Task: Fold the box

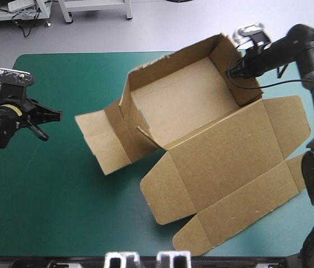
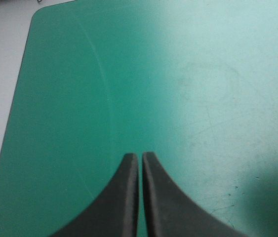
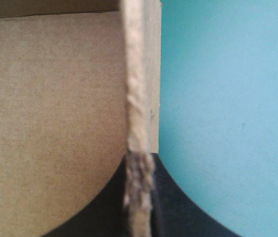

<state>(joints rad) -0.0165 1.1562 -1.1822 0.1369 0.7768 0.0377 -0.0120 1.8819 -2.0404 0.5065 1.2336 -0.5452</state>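
The brown box (image 1: 190, 106) stands as an open tray in the middle of the teal-green table, three walls raised, its lid (image 1: 232, 167) lying flat toward the near right. A loose side flap (image 1: 104, 139) spreads out at its left end. My right gripper (image 1: 236, 70) is at the tray's far right wall, and its fingers are shut on the top edge of that wall (image 3: 141, 98), one inside and one outside. My left gripper (image 1: 53, 115) hovers over bare cover well left of the box, its black fingers (image 2: 129, 197) shut together with nothing between them.
Bare teal-green cover (image 1: 51, 184) lies left of and in front of the box. The table's far left corner (image 2: 37, 12) shows ahead of my left gripper. The lid's corner flaps reach close to the near edge (image 1: 193, 240).
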